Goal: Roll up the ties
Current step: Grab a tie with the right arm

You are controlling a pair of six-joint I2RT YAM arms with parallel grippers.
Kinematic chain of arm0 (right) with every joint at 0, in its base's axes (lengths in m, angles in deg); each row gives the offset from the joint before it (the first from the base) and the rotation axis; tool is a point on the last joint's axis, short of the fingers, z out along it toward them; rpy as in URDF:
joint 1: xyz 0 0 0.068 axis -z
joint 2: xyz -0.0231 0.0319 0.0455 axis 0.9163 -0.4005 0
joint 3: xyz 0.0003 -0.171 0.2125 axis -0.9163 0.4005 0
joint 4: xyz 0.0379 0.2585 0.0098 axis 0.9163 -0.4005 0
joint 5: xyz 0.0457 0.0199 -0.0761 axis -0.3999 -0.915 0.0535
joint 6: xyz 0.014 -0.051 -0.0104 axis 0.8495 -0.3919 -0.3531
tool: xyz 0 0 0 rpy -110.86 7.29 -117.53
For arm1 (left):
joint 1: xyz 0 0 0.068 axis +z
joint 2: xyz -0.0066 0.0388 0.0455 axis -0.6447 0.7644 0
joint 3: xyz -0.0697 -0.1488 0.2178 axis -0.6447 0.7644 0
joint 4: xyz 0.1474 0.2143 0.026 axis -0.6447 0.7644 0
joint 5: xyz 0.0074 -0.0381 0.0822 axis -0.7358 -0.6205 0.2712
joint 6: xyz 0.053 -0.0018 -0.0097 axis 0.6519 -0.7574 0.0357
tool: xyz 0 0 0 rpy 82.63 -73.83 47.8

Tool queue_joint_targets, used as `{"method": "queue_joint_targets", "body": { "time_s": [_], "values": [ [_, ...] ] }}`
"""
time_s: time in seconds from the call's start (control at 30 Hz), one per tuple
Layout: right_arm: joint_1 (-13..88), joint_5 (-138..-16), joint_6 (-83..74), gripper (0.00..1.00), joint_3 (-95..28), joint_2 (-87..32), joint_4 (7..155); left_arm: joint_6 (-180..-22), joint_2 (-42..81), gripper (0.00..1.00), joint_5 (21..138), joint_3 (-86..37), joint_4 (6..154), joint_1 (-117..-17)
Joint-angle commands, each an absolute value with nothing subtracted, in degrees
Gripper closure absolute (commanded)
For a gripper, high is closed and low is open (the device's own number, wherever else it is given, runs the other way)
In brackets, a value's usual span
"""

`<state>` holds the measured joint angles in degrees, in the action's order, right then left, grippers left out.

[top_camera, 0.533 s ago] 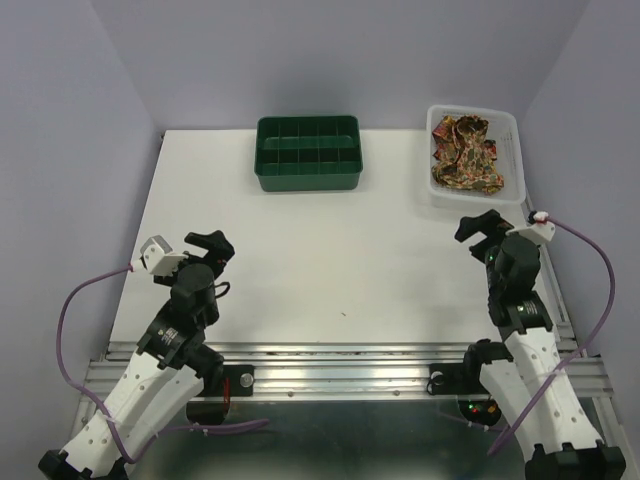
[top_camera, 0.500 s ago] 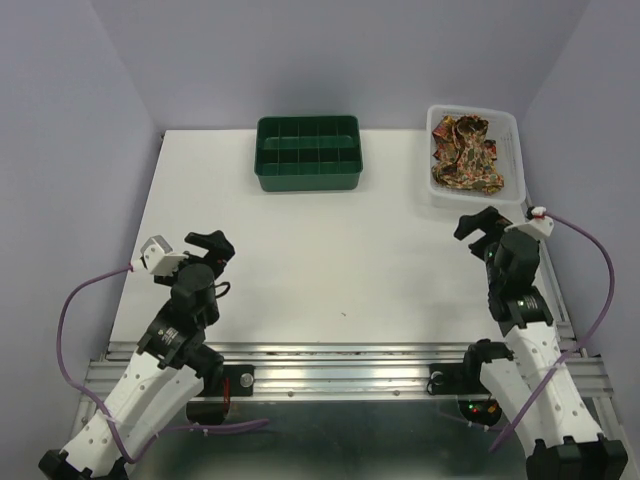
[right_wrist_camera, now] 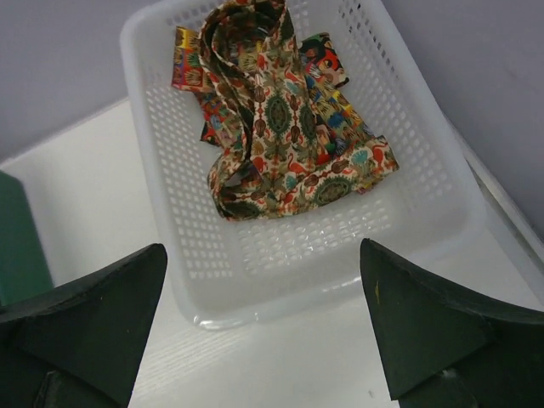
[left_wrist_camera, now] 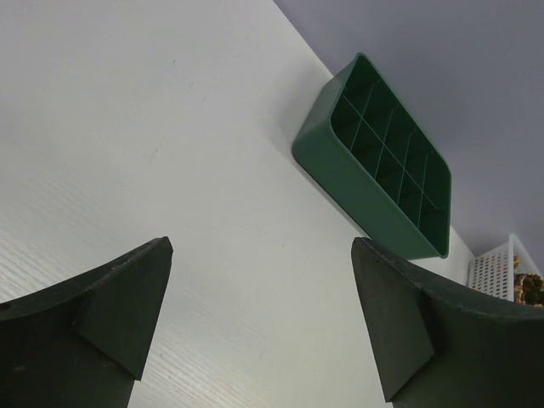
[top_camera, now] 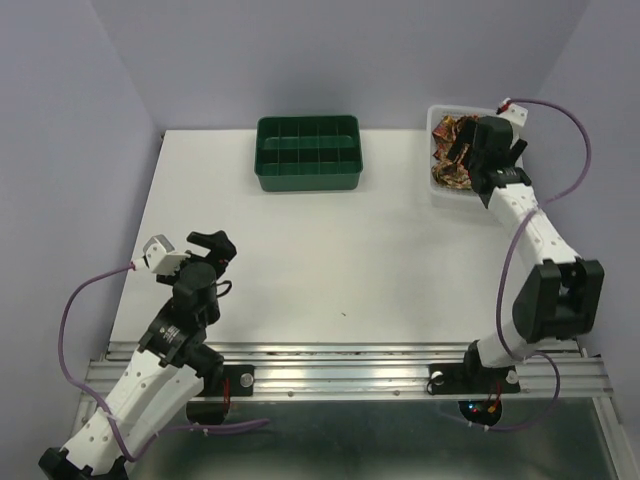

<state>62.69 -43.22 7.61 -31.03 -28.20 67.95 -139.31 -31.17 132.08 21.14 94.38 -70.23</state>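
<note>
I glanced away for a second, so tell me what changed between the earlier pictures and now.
The right gripper swung from the near right side of the table out to the far right corner. It now hangs over the white basket of ties, jaws open, holding nothing. Nothing was gripped or released. The left gripper, also open, the green tray, the basket and the ties stayed put.

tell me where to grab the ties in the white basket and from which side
Probably the raised loop at the far end of the ties, pinched across its narrow band, coming straight down: the walls of the white basket block the sides, and the open right gripper hangs above.
</note>
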Motion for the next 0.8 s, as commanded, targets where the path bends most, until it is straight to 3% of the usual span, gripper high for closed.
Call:
{"method": "queue_joint_targets", "body": {
  "time_s": [0.0,0.13,0.37,0.53,0.63,0.67,0.77],
  "values": [
    [63.8,-40.4,1.9,0.00,-40.3,-42.7,64.0,-140.1,-31.2,0.01,133.7,21.0,93.5,-70.0],
    [66.1,-45.2,1.5,0.00,-52.7,-54.4,62.2,-140.2,-30.1,0.01,134.0,20.7,93.5,-70.0],
    [67.7,-41.6,0.7,0.00,-65.5,-70.5,61.9,-139.7,-26.7,0.01,134.2,20.3,92.3,-70.0],
    [68.5,-45.3,-0.8,0.08,-70.7,-76.5,64.9,-138.7,-23.6,0.01,133.5,19.3,91.8,-70.0],
    [68.5,-43.9,0.2,0.46,-72.7,-78.6,64.7,-138.5,-22.6,0.01,133.6,18.9,92.0,-70.0],
    [68.5,-43.5,0.4,0.68,-72.6,-78.3,64.8,-138.5,-22.4,0.01,133.8,18.8,92.0,-70.0],
    [68.5,-46.8,-1.2,0.99,-70.1,-75.0,68.0,-138.5,-22.5,0.01,133.7,18.8,92.0,-70.0]
  ]
}}
